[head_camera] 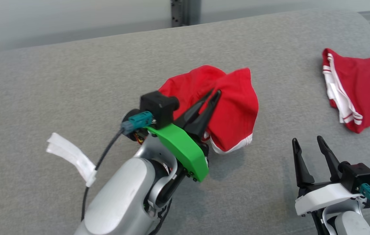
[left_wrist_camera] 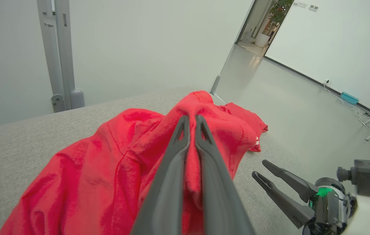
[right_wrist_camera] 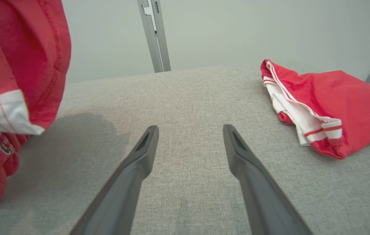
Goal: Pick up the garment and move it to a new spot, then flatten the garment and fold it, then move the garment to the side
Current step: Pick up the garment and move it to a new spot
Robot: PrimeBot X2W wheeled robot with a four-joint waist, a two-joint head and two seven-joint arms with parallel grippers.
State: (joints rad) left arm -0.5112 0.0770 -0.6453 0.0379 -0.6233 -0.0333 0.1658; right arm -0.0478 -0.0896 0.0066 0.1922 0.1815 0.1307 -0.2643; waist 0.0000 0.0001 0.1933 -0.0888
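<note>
Red garment [head_camera: 233,107] with a white hem is bunched and raised over the middle of the grey fabric worktop [head_camera: 74,81], clamped between the left claw's [head_camera: 215,92] closed fingers. The right claw [head_camera: 308,143] stands spread apart and empty, short of a second red garment [head_camera: 364,94].

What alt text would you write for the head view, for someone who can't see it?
The robot's left end effector, fingers shut, pinches a bunched red garment with white trim over a grey surface. Its right end effector is open at lower right, and a second red garment lies at the far right.
</note>
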